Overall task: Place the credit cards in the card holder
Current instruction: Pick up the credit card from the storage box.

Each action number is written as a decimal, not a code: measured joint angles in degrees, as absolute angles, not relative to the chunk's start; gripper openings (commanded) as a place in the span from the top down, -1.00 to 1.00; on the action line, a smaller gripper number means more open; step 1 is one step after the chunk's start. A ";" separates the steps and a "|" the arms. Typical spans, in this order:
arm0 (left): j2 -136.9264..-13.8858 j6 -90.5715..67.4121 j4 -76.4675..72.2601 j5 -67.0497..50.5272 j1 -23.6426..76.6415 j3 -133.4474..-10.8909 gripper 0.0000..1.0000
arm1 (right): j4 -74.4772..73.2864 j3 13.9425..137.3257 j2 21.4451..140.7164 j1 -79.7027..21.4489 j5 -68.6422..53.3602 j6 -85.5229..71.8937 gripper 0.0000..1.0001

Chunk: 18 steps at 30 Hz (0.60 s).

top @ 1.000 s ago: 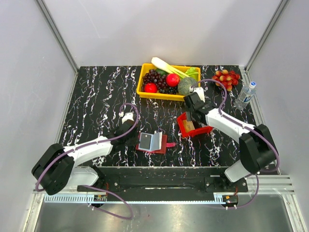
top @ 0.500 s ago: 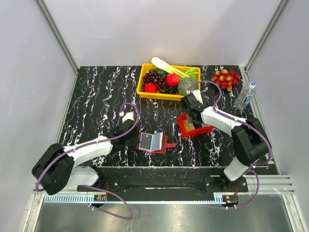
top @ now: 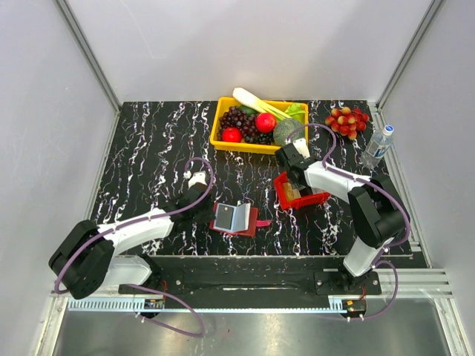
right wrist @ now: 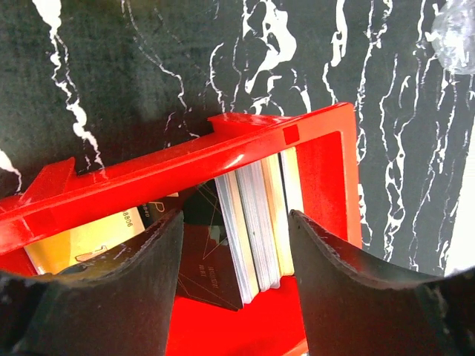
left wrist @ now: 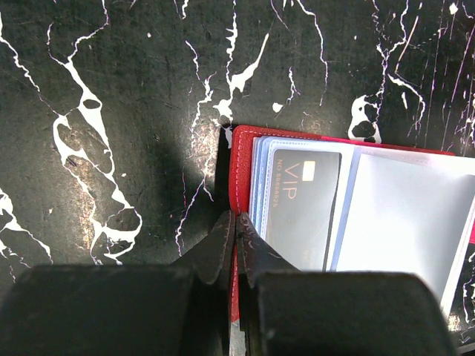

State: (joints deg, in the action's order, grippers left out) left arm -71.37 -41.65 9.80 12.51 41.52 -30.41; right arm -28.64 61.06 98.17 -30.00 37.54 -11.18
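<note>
Rests the closed left gripper [left wrist: 236, 222] on the red edge of the card holder [left wrist: 241, 170], lower centre. Straddles credit cards [right wrist: 256, 222] standing in the red tray [right wrist: 185, 174], centre right, right gripper [right wrist: 236, 215] wide.

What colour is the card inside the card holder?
The card is black with pale lettering; the left wrist view shows it best.
</note>
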 measured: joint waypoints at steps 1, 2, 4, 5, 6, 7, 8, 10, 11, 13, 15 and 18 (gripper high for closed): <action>-71.37 -41.56 9.80 12.51 41.52 -30.41 1.00 | -28.64 61.14 98.17 -30.00 38.00 -11.20 -0.17; -71.37 -41.54 9.80 12.49 41.52 -30.41 1.00 | -28.62 61.21 98.17 -30.00 38.35 -11.18 -0.13; -71.37 -41.43 9.78 12.43 41.52 -30.41 1.00 | -28.62 61.34 98.15 -30.00 38.65 -11.20 -0.04; -71.37 -41.41 9.78 12.40 41.52 -30.41 1.00 | -28.62 61.36 98.15 -30.00 38.79 -11.22 0.02; -71.37 -41.39 9.78 12.38 41.52 -30.41 1.00 | -28.60 61.39 98.15 -30.00 38.94 -11.18 0.03; -71.37 -41.39 9.78 12.36 41.52 -30.41 1.00 | -28.60 61.41 98.15 -30.00 39.00 -11.20 0.04; -71.40 -41.36 9.78 12.34 41.52 -30.41 1.00 | -28.60 61.41 98.13 -30.00 39.09 -11.18 0.09; -71.44 -41.36 9.76 12.25 41.52 -30.41 1.00 | -28.60 61.41 98.13 -30.00 39.11 -11.18 0.13; -71.44 -41.36 9.76 12.23 41.52 -30.41 1.00 | -28.58 61.41 98.15 -30.00 39.11 -11.18 0.22; -71.46 -41.34 9.76 12.21 41.52 -30.41 1.00 | -28.58 61.41 98.15 -30.00 39.07 -11.20 0.28; -71.46 -41.32 9.76 12.21 41.52 -30.41 1.00 | -28.51 61.41 98.15 -30.00 38.96 -11.38 0.40; -71.48 -41.08 9.74 12.16 41.52 -30.41 1.00 | -28.34 61.41 98.15 -30.00 38.89 -11.60 0.62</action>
State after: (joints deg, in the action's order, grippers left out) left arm -71.48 -41.08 9.74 12.16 41.52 -30.41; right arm -28.34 61.41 98.15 -30.00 38.89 -11.60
